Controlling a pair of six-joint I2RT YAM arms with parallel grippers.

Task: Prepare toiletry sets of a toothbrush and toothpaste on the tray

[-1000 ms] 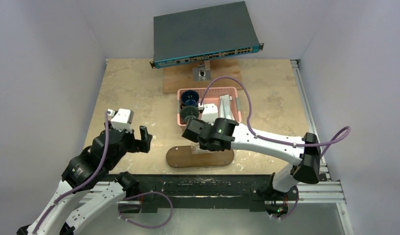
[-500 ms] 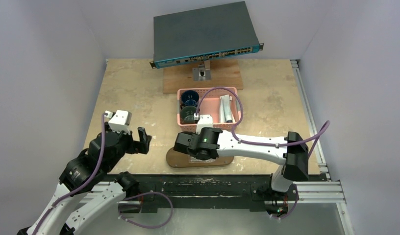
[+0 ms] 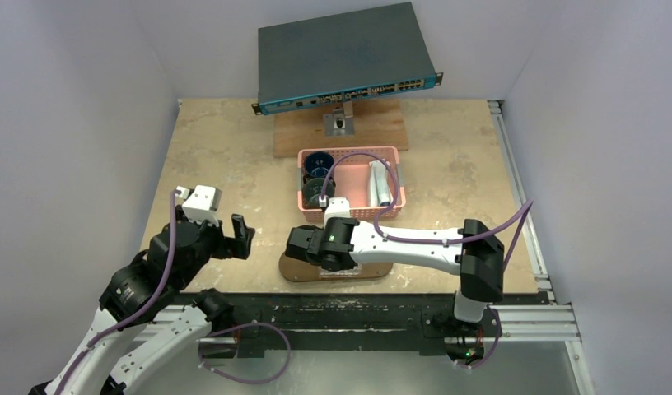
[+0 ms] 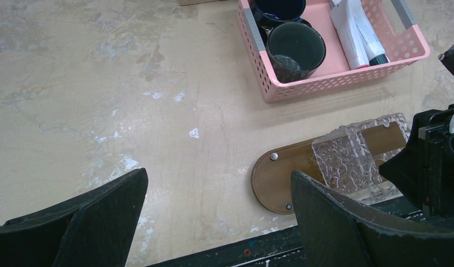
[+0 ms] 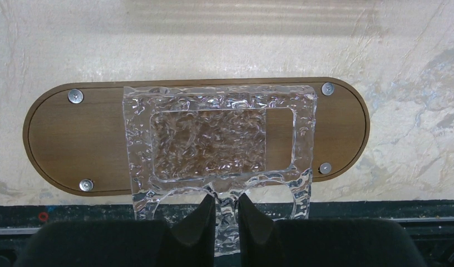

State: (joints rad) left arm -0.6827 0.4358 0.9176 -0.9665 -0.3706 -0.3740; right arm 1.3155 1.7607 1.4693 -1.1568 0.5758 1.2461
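The tray, a dark-brown wooden board [image 5: 74, 133] with rounded ends, lies near the table's front edge and also shows in the top view [image 3: 293, 268] and the left wrist view [image 4: 286, 178]. My right gripper [image 5: 227, 214] is shut on the near edge of a clear textured plastic holder [image 5: 213, 133]. The holder lies across the board's middle and overhangs its near side. White and silvery toiletry tubes [image 4: 355, 33] lie in the pink basket [image 4: 336, 78]. My left gripper [image 4: 219, 222] is open and empty, above bare table left of the board.
Two dark mugs [image 4: 296, 50] stand in the basket's left half. A network switch [image 3: 341, 58] sits on a wooden stand [image 3: 382, 132] at the back. A black rail [image 5: 380, 208] runs along the table's near edge just below the board.
My right gripper has moved from the basket's front toward the near edge and left, ending over the board. The left arm has barely shifted.
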